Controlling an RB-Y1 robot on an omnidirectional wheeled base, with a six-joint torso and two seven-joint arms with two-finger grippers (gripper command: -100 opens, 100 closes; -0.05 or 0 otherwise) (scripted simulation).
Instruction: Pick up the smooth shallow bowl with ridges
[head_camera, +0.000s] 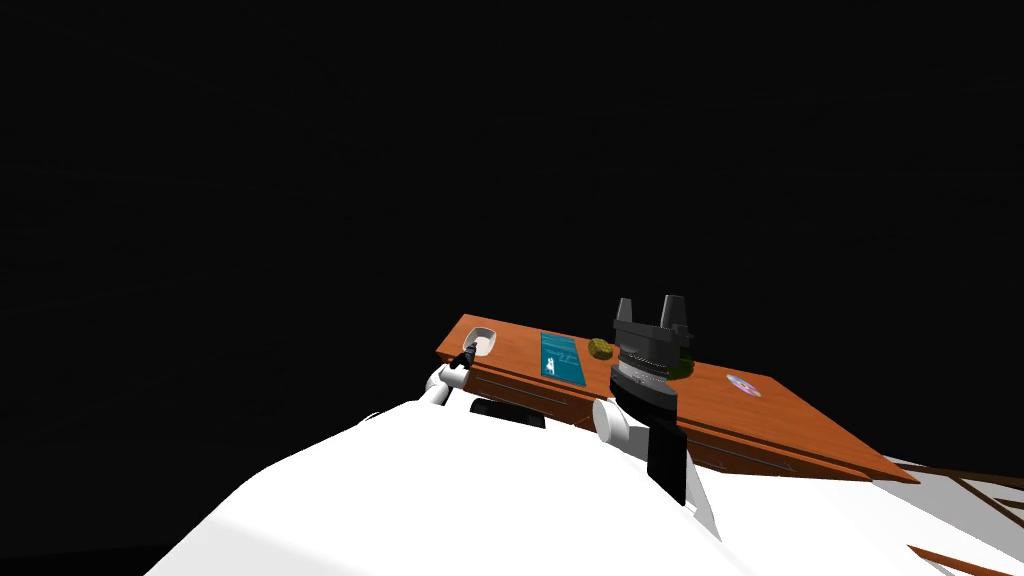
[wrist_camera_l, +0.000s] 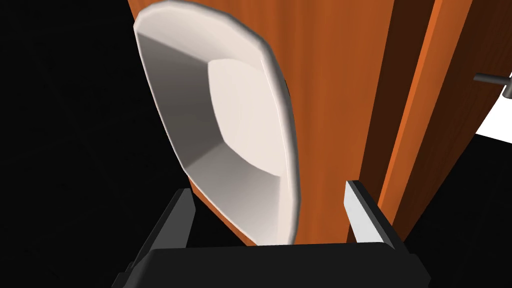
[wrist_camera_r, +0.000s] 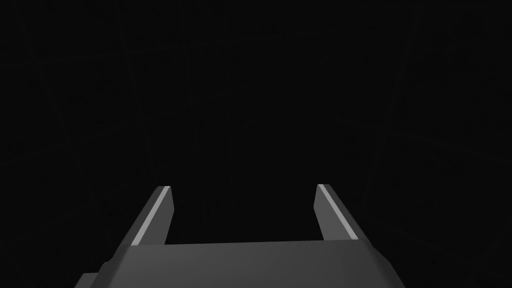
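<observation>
Hovering with its blades spread wide, the left gripper (wrist_camera_l: 267, 215) is facing the white bowl (wrist_camera_l: 240, 125), whose nearest rim is lying between the fingers, just ahead of the dark body. The bowl is sitting at the very end of the wooden table (wrist_camera_l: 330, 100), and one finger (wrist_camera_l: 175, 220) is hanging over the black area beyond that edge. A forward nudge before the blades are pinching could be sliding the bowl off the end, and its sloping wall could be slipping out of thin blades. The gripper's body is cutting off the nearest rim, and any ridges are proving hard to make out. The right gripper (head_camera: 651, 310), raised well away, is standing open too.
</observation>
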